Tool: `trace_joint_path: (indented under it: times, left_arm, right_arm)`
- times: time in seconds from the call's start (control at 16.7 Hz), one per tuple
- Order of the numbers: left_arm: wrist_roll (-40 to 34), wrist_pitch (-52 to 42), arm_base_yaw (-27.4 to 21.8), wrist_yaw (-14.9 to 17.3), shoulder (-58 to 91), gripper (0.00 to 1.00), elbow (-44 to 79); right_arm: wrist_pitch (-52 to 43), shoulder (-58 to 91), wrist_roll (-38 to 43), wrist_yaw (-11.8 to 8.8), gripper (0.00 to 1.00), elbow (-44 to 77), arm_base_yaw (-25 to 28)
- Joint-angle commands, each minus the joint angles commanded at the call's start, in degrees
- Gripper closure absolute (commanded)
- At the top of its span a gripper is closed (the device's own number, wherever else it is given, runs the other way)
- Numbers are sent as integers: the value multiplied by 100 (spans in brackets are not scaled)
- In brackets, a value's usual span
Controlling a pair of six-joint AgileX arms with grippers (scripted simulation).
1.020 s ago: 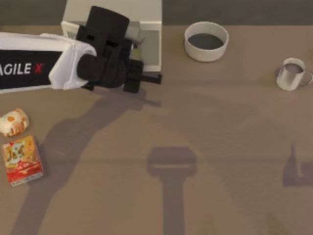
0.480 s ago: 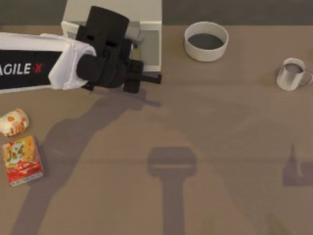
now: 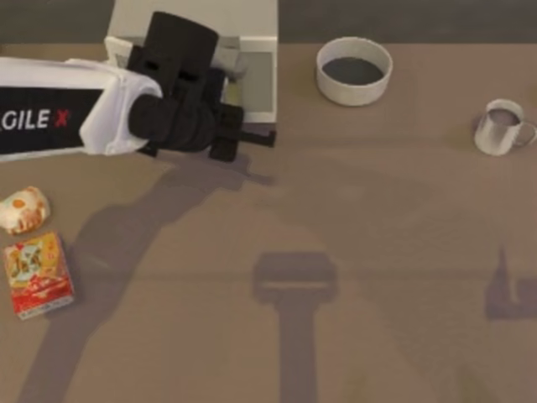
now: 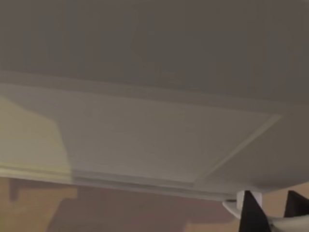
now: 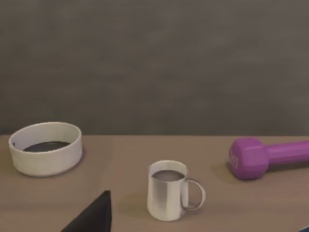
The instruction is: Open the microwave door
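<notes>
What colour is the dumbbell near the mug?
Purple; the dumbbell shows only in the right wrist view, beside the mug.

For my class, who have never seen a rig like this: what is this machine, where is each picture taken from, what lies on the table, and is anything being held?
This is a simulated two-armed robot at a table. One picture looks down from above; the other two come from cameras on each arm's wrist. The left arm reaches to the microwave at the far edge, its left tool at the white handle of the microwave door. The right arm is out of the top view. Also there: a bowl, a mug, a purple dumbbell, a bread roll and a red box.
</notes>
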Motion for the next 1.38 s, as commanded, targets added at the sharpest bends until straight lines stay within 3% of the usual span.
trace_joint_path:
  times: [0.36, 1.38]
  left_arm:
    - [325, 94, 141, 234, -173, 100, -229]
    - [325, 94, 141, 234, -173, 100, -229]
  right_arm:
    - [0, 0, 0, 0, 0, 0, 0]
    - [0, 0, 0, 0, 0, 0, 0]
